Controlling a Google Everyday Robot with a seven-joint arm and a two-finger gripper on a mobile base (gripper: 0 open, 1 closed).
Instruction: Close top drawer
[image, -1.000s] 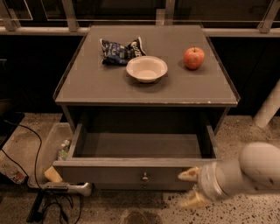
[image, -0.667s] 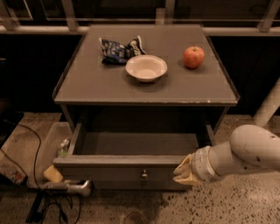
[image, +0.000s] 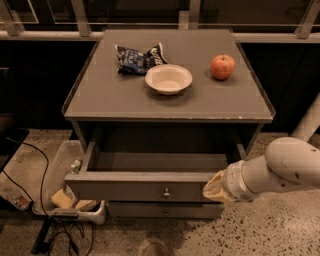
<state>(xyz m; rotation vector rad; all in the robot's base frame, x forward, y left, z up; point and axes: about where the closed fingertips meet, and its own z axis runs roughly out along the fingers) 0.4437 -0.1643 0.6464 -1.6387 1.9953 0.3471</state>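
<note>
Partly open top drawer (image: 125, 186), end effector (image: 214, 186) at its right front, grip unclear

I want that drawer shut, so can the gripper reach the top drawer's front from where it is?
Probably yes. The gripper is at the right end of the top drawer front, with nothing between them. The drawer stands pulled out, its front bare but for the knob.
</note>
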